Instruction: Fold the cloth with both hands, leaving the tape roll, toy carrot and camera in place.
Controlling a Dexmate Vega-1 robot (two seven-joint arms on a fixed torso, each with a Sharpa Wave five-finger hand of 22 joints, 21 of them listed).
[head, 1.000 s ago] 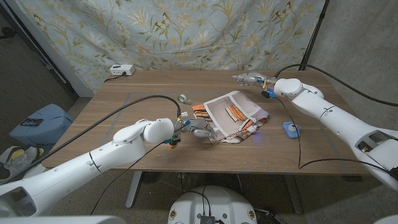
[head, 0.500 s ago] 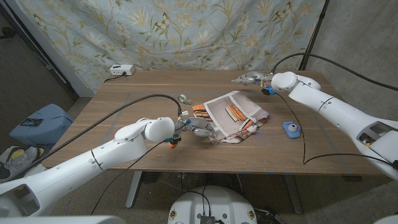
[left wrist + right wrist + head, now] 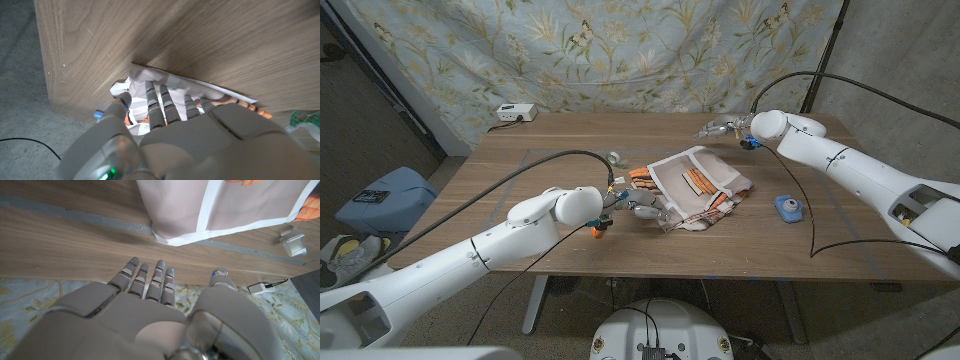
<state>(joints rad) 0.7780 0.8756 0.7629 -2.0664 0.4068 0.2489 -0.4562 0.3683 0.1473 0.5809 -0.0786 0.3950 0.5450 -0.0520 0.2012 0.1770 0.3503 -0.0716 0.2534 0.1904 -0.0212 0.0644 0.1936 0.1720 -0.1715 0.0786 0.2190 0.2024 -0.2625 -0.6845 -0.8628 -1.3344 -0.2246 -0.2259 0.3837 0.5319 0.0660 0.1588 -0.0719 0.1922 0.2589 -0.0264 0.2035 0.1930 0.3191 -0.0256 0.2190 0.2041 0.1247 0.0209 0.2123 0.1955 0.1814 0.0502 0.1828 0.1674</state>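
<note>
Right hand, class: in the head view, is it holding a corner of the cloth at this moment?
No. The right hand hangs open above the table's far edge, apart from the cloth, with nothing between its fingers.

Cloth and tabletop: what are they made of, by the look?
Cloth: looks like thin woven fabric, matte, pale panels with white bands and orange print; it creases and lies limp. Table: seems wood or wood-look laminate, brown with visible grain and a low satin sheen; which of the two, I cannot tell.
</note>
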